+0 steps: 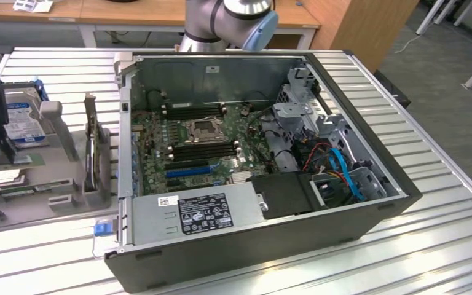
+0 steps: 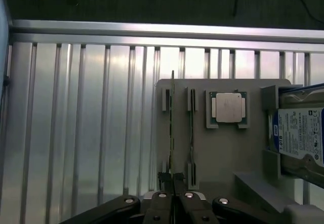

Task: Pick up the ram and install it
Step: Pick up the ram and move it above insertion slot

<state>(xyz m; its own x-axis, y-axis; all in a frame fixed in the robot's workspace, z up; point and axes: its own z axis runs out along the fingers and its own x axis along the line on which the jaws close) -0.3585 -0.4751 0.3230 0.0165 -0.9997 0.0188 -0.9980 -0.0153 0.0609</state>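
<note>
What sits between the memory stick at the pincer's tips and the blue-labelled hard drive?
In the wrist view, beyond the ram, a second stick on edge, then a square processor chip, before the hard drive.

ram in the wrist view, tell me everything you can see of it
The ram appears edge-on as a long, thin, dark strip, so its faces and chips are hidden. It stands on edge over the grey holder, beside the holder's slotted posts and parallel to a second stick seated alongside. The end effector is shut on one end of it, pinching both faces. Whether it sits in its slots or is lifted clear cannot be told.
</note>
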